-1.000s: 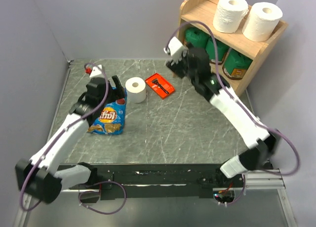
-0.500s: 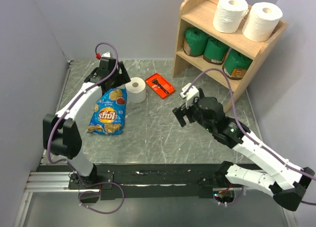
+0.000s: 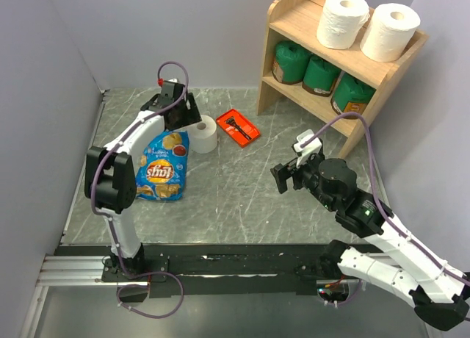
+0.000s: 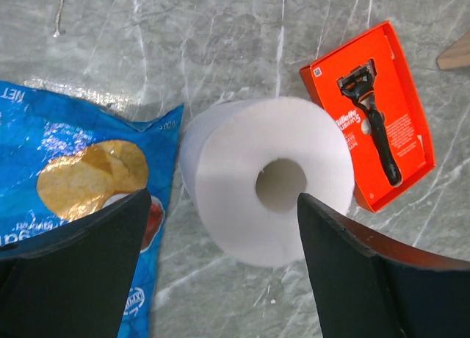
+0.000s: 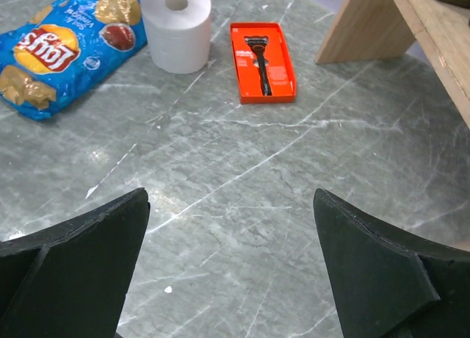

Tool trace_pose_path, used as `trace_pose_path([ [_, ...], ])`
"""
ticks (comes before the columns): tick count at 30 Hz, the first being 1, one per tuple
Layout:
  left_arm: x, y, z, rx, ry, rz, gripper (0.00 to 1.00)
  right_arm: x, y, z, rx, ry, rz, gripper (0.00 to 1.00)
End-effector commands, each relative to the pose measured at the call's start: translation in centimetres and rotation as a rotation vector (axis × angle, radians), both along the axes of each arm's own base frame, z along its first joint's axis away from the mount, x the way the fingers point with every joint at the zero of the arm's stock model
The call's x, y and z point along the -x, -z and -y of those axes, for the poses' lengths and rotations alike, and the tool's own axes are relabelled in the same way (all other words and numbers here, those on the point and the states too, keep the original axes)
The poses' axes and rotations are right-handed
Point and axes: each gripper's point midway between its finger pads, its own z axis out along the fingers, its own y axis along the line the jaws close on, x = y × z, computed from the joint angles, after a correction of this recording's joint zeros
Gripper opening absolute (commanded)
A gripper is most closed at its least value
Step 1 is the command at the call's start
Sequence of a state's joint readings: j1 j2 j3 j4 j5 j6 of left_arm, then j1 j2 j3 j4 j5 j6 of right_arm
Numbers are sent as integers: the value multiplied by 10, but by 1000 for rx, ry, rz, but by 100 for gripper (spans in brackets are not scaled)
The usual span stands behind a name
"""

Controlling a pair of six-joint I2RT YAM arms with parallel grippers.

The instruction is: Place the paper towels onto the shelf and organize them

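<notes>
The loose roll point(image 4: 242, 158) stands upright on the bench point(image 4: 220, 29) with its hollow tube pointing up. It is just beside the chips bag point(image 4: 73, 169) on one side and the orange pack point(image 4: 407, 106) on the other. The left pincer point(image 4: 224, 198) hangs right above it with the jaws wide apart, one finger outside the roll and the other over its top near the tube hole, and it has hold of nothing. The right pincer point(image 5: 229, 198) is also spread wide and empty, over bare bench and well apart from the roll.

Such a roll is probably very light and soft. The paper wall gives way under pressure, so a hard squeeze would likely dent it, but the rough paper should not slip. A good place to take hold seems to be on the paper wall, with a gentle closing (one finger inside the tube and one outside).

The shelf point(image 3: 264, 81) carries on its top board the left-hand roll point(image 3: 342, 20) and the right-hand roll point(image 3: 390, 31), both upright and side by side. The bare part of this board, at its left end, looks like the natural place for the third one. The lower board holds three green canisters point(image 3: 321, 72) in a row. The orange pack contains one razor point(image 4: 374, 128)
</notes>
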State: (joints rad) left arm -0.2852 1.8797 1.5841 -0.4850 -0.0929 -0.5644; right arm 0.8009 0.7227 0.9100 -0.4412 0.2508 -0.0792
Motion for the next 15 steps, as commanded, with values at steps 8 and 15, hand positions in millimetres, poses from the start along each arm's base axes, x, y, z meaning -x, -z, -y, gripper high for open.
trace_pose_path([
  [8,-7,20,5,-24,26,-49,84,-3,-4,7,-27,65,1,99],
  [15,-10,20,9,-12,49,-30,79,-3,-1,10,-15,74,-1,99],
])
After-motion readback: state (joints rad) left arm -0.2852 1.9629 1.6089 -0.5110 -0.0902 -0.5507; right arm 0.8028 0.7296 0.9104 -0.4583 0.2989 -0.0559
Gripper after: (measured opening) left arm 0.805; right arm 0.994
